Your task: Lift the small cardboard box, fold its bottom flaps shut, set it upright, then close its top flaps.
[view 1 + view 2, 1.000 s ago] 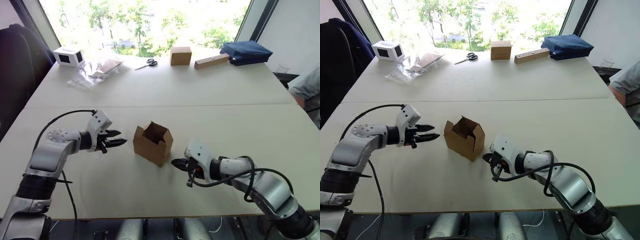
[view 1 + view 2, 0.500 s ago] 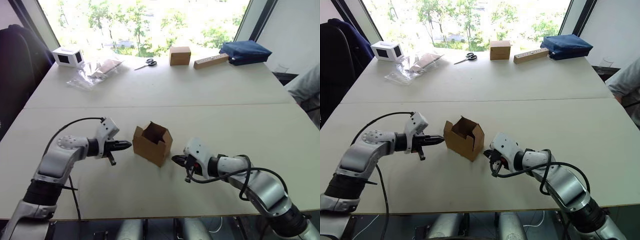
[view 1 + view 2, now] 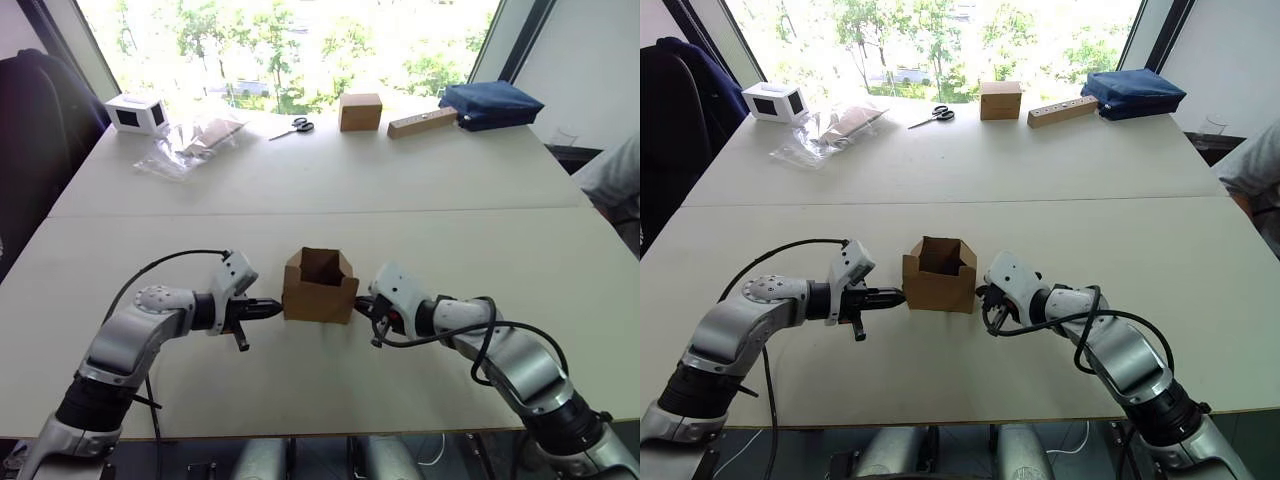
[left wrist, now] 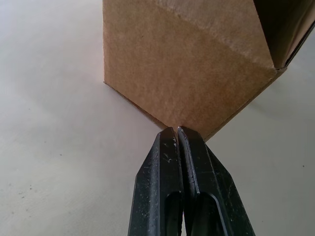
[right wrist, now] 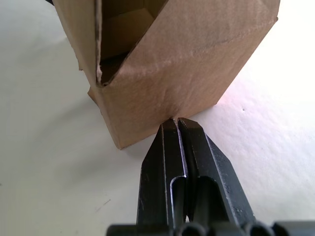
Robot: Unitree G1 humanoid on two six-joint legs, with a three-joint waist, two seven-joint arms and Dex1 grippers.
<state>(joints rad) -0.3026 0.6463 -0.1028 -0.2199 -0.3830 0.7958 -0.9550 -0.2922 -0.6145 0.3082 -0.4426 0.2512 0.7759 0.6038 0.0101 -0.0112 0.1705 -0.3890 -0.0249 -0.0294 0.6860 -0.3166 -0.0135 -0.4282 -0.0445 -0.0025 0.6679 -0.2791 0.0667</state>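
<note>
The small cardboard box (image 3: 320, 291) sits open-topped, pinched between the left gripper (image 3: 277, 308) and right gripper (image 3: 362, 308), both jaws pressed together.

1. A broad white table (image 3: 330, 170) filled the room's middle; a seam ran across it where two tabletops met.
2. Behind it stood a large window (image 3: 290, 40) — bright daylight poured in, with green trees outside.
3. Dark window frames (image 3: 520, 40) slanted at both sides, and a pale wall (image 3: 590, 70) rose on the right.
4. A dark chair (image 3: 30, 150) stood at the table's left edge.
5. Below the near edge the floor was dim — little could be told of it.
</note>
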